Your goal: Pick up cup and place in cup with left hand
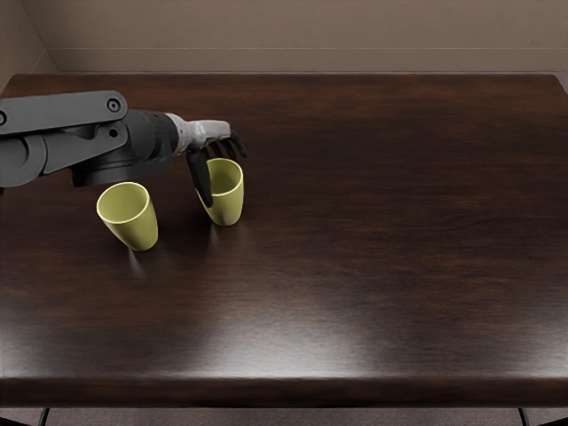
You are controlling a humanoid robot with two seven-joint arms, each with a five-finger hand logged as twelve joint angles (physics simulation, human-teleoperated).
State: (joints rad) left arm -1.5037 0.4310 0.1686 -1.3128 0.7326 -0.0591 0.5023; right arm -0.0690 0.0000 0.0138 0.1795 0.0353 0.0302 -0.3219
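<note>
Left robot hand (208,133), palm angled down, reaches over a yellow-green cup (228,202) with its dark fingers parted and relaxed, not closed in a grip. Its thumb (201,175) hangs down along the cup's left side, while the other fingers arch over the far side of the rim; whether any of them touches the cup cannot be told. The spread seems meant to leave the cup's wall between thumb and fingers, so that closing them would pinch it. The left arm (84,138) comes in level from the left, likely so the hand can approach from the side and above.

The cup under the hand stands upright on a dark, glossy wooden table (373,231), in its left half, well away from the right edge. A matching second cup (133,222) stands upright just beside it, closer to the left edge and slightly nearer the front edge. Its open mouth faces up, which suits it to receive the other. The cups stand apart, so nesting remains to be done. The next move probably calls for a firm grasp and a straight lift, without knocking the second cup.
</note>
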